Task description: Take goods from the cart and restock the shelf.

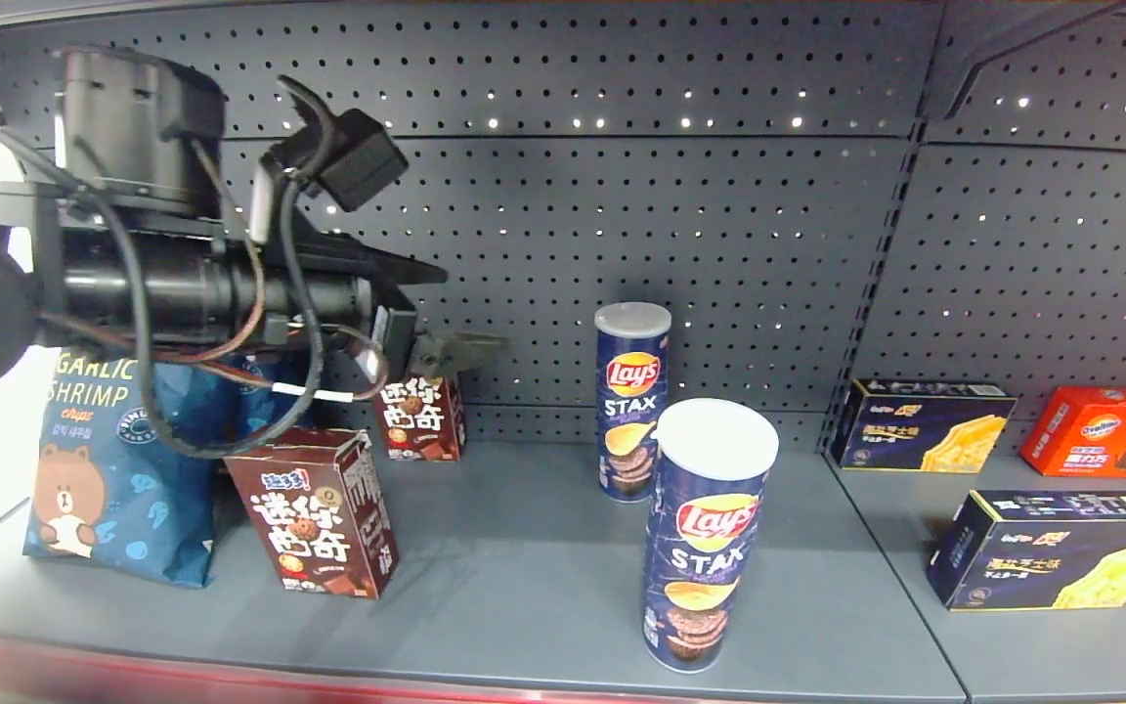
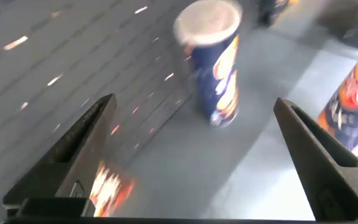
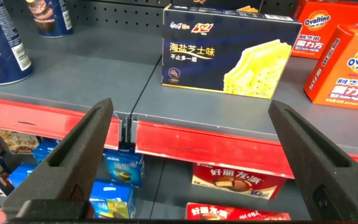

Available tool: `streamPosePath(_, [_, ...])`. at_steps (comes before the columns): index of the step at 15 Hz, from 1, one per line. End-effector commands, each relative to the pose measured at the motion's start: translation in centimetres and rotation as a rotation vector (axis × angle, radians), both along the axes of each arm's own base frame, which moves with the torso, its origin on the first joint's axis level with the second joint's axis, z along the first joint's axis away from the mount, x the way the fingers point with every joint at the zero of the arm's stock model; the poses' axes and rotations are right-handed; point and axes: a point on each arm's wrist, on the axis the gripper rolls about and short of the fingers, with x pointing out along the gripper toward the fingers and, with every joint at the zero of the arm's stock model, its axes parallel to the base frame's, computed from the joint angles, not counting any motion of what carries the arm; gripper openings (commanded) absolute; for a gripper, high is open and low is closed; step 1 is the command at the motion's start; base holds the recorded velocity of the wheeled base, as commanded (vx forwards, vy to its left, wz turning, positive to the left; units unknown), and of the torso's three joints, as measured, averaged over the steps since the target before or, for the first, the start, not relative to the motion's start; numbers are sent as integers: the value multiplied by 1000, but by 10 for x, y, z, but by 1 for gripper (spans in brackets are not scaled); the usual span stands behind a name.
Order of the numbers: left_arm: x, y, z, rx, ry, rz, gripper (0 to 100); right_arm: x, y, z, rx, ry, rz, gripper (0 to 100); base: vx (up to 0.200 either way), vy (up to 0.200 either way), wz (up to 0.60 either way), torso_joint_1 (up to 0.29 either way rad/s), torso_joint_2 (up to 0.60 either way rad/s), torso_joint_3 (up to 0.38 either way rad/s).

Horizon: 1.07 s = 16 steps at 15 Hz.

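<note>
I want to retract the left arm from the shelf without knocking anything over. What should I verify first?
1. Is the left gripper empty? Ok: its fingers are open with nothing between them.
2. Is the rear brown box standing? Ok: it is upright by the back panel, just below that gripper.
3. Is there a gap between gripper and box? Cannot tell: they overlap in the head view.
4. Are the rear can and front can upright? Ok: both stand apart from the arm.
5. Is the right gripper empty? Ok: its fingers are open before the shelf edge, facing the dark blue box.
</note>
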Motion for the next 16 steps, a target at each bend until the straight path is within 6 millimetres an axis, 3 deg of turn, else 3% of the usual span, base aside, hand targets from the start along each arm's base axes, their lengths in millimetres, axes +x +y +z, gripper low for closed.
streamPosePath(1, [-57, 34, 15, 2, -70, 127, 100, 0, 0, 0, 0, 1, 1, 100, 0, 0, 0, 0, 0, 0])
streamPosePath(3, [-75, 48, 19, 0, -99, 183, 100, 0, 0, 0, 0, 1, 1, 100, 0, 0, 0, 0, 0, 0])
streamPosePath(4, [-96, 60, 24, -1, -145, 267, 100, 0, 0, 0, 0, 1, 1, 100, 0, 0, 0, 0, 0, 0])
streamPosePath(7, [-120, 69, 19, -42, -179, 385, 100, 0, 0, 0, 5, 1, 0, 100, 0, 0, 0, 0, 0, 0])
streamPosePath(10, [-154, 84, -16, -169, -254, 585, 100, 0, 0, 0, 3, 1, 1, 100, 0, 0, 0, 0, 0, 0])
streamPosePath(16, [-207, 101, -72, -218, -218, 716, 100, 0, 0, 0, 3, 3, -4, 100, 0, 0, 0, 0, 0, 0])
